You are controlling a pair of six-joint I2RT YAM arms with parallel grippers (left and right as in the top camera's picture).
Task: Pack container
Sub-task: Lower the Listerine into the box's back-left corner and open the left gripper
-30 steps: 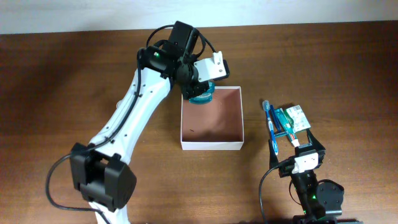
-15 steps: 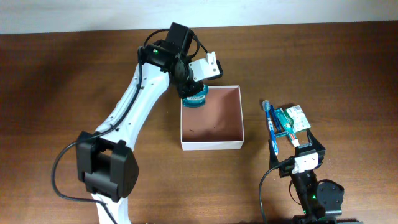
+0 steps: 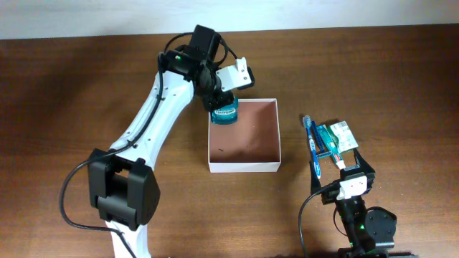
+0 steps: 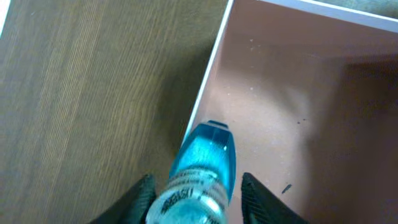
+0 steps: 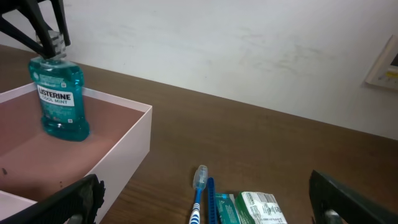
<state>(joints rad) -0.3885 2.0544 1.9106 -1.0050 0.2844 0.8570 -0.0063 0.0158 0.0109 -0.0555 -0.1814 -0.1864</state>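
The container [image 3: 244, 166] is a square shallow box with white walls and a reddish-brown floor at mid-table. It also shows in the left wrist view [image 4: 208, 68] and the right wrist view [image 5: 134, 140]. A blue mouthwash bottle [image 3: 224, 113] stands upright in its far left corner [image 5: 59, 99]. My left gripper [image 3: 226, 100] hovers right above the bottle [image 4: 202, 165], a finger on each side of its neck with small gaps, open [image 4: 198, 198]. My right gripper [image 3: 343, 168] is wide open and empty, raised well above the table at the front right [image 5: 205, 205].
A blue toothbrush [image 3: 310, 140] and a blue stick lie side by side right of the container, just in front of my right gripper [image 5: 198, 186]. Green packets [image 3: 337, 137] lie next to them [image 5: 261, 208]. A pale wall runs behind the table.
My left gripper shifted a little left and back and brought the bottle down into the container's far left corner. The right arm has not moved.
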